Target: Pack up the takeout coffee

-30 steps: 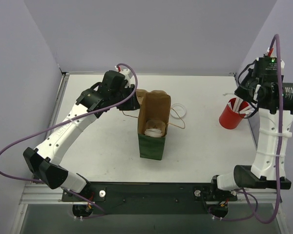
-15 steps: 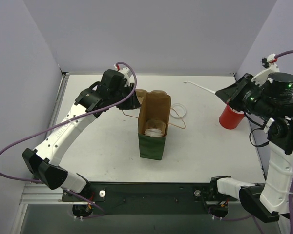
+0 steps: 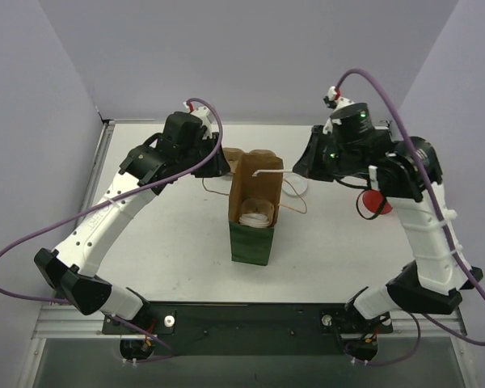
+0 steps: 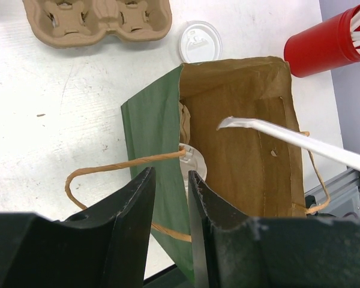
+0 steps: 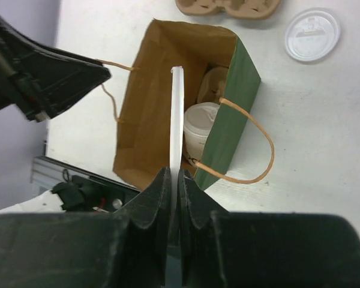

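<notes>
A takeout coffee cup (image 5: 201, 129) with its whitish lid (image 3: 257, 214) stands inside the open green paper bag (image 3: 250, 242). My left gripper (image 4: 170, 174) straddles the bag's green side wall (image 4: 150, 132) at the rim and is part open, near a handle loop. Over the bag's mouth my right gripper (image 5: 175, 175) is shut on a white straw (image 5: 177, 120). The straw's tip (image 3: 263, 171) reaches over the opening. Part of a brown cardboard cup carrier shows behind the cup.
A brown cardboard cup carrier (image 4: 96, 18) lies behind the bag, a loose white lid (image 4: 199, 42) beside it. A red cup of straws (image 4: 324, 42) stands at the right, partly hidden by the right arm (image 3: 404, 186) in the top view.
The right arm swung left from the red cup to the bag, carrying a straw. The left arm and the bag stayed put.
</notes>
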Available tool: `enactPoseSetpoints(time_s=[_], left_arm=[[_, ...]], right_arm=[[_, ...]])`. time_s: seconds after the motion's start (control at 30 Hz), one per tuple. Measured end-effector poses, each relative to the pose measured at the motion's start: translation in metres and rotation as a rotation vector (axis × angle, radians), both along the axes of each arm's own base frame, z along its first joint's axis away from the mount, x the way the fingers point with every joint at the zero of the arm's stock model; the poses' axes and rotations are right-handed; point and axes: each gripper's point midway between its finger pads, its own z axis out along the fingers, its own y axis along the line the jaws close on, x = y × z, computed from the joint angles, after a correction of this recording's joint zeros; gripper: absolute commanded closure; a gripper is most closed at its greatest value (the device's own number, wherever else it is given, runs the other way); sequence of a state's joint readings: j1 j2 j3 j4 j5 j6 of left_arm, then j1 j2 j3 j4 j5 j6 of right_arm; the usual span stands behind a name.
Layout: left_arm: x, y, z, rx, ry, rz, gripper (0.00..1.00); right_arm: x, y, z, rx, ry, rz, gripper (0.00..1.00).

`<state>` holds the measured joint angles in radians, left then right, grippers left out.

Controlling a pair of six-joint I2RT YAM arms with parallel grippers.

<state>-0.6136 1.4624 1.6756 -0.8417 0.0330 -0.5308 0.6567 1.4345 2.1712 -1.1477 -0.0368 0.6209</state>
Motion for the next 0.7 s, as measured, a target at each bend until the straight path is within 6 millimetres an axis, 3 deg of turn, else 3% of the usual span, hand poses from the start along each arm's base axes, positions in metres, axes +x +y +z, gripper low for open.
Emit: enactPoseSetpoints(time_s=[0.1,0.17,0.23,0.27,0.37,0.47,0.6,0.7], left_arm=[[0.000,0.002,0.001,0.003,-0.004,0.006,0.62],[0.000,0.003,0.001,0.005,-0.003,0.008,0.62],[0.000,0.004,0.001,0.011,-0.004,0.015,0.62],[0.000,0.005,0.000,0.014,-0.004,0.020,0.62],[0.001,0.008,0.000,0.019,-0.006,0.031,0.61],[0.003,0.011,0.000,0.020,-0.006,0.040,0.60],[0.005,0.015,0.001,0.024,-0.008,0.052,0.50],[0.005,0.021,0.002,0.034,-0.013,0.072,0.40]], right_arm=[[0.008,0.012,-0.025,-0.091,0.051,0.002,0.96],[0.013,0.019,-0.037,-0.140,0.075,0.005,0.71],[0.018,0.026,-0.047,-0.172,0.093,0.014,0.58],[0.020,0.029,-0.051,-0.186,0.099,0.022,0.47],[0.023,0.034,-0.057,-0.201,0.106,0.032,0.31],[0.023,0.034,-0.053,-0.197,0.094,0.036,0.24],[0.026,0.031,-0.045,-0.176,0.067,0.021,0.14],[0.030,0.013,-0.044,-0.158,0.059,-0.028,0.09]])
